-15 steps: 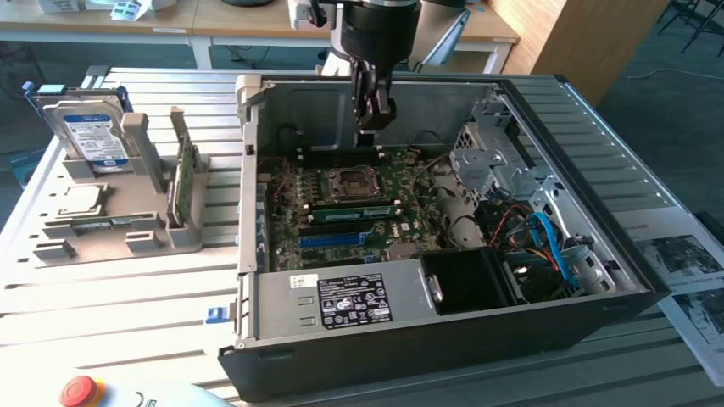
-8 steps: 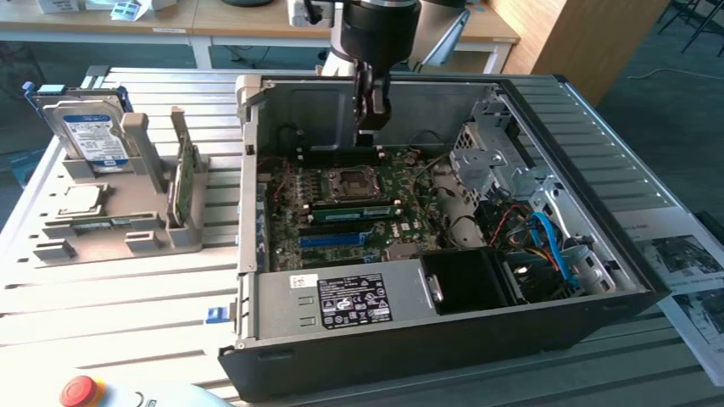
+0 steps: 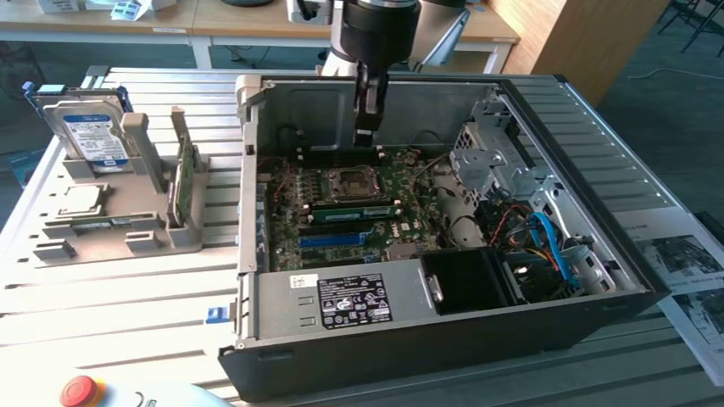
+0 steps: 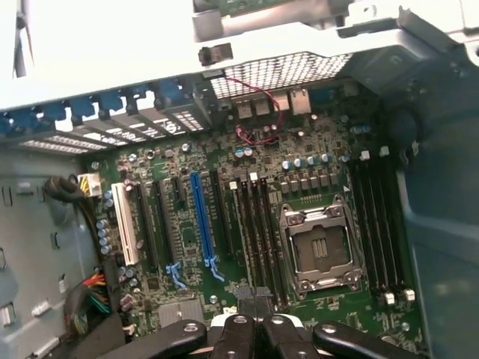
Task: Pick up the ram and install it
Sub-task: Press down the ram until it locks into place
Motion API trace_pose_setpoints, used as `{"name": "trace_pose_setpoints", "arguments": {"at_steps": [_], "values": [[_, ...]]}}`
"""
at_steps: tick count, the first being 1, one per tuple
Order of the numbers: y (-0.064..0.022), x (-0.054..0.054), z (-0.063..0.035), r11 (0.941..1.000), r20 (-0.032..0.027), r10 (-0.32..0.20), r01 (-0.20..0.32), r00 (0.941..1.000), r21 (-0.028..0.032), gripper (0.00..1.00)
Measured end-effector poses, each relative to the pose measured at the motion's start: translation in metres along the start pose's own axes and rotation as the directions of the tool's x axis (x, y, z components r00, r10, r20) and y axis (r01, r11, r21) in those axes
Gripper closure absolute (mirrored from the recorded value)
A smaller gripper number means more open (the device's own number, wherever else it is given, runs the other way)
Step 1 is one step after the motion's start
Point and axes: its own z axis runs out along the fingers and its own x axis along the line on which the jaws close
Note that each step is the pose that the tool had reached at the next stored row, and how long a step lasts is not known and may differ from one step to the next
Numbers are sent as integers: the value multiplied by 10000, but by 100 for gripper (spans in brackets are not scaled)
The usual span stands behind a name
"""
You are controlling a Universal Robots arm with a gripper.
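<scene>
The ram (image 3: 356,211), a long green stick with dark chips, stands on edge in a motherboard slot beside the CPU socket (image 3: 345,184) inside the open computer case (image 3: 453,339). My gripper (image 3: 367,136) hangs over the board, apart from the ram, and in the exterior view its tips show just beyond the socket. The fingers are shut, with nothing held between them. In the wrist view the shut gripper (image 4: 254,333) points down at the end of the dark memory slots (image 4: 258,232), next to the empty CPU socket (image 4: 318,247).
On the exterior view's left, a grey rack (image 3: 114,233) holds a second green stick (image 3: 185,182) and a hard drive (image 3: 91,127). The power supply (image 3: 339,301) and drive cage (image 3: 498,161) crowd the case. A red button (image 3: 80,390) sits at the front.
</scene>
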Motion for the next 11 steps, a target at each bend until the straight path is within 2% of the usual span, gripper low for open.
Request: {"name": "trace_pose_setpoints", "arguments": {"at_steps": [6,11], "values": [[0,0,3,9963,-5,864,-864,9963,-31,90],[0,0,5,9874,-11,1581,-1581,9874,-57,90]]}}
